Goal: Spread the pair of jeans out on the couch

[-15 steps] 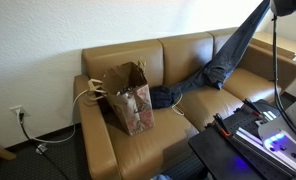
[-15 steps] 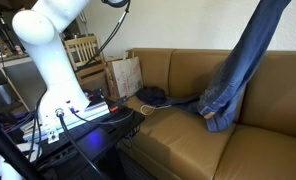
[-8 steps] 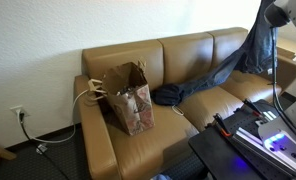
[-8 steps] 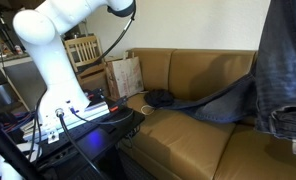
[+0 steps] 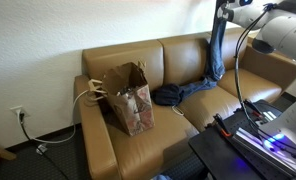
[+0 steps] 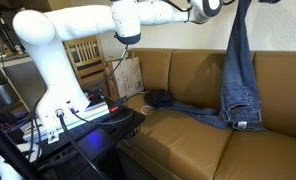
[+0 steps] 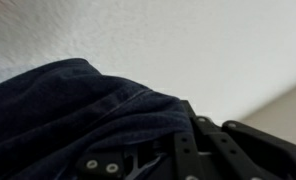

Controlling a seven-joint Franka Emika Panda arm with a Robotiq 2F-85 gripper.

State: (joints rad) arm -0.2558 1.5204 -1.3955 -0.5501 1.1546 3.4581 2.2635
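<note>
The blue jeans [image 5: 216,50] hang from my gripper [image 5: 220,12] high above the brown couch [image 5: 183,55]. One leg drapes straight down and the other trails across the seat to a bunched end [image 5: 168,96] near the middle cushion. In an exterior view the jeans [image 6: 236,70] hang before the backrest, their lower part lying on the seat [image 6: 188,125]. In the wrist view dark denim [image 7: 68,120] fills the lower left, pressed against the black gripper body [image 7: 208,150]. The gripper is shut on the jeans.
A brown paper bag [image 5: 128,95] with handles stands on the couch's end cushion; it also shows in an exterior view [image 6: 125,75]. A black table with electronics [image 5: 253,140] stands in front of the couch. A wooden chair [image 6: 80,50] is behind the arm's white base [image 6: 53,70].
The arm has swung back over the couch's middle, carrying the jeans. The jeans now hang vertically near the backrest instead of stretching out toward the couch's far end.
</note>
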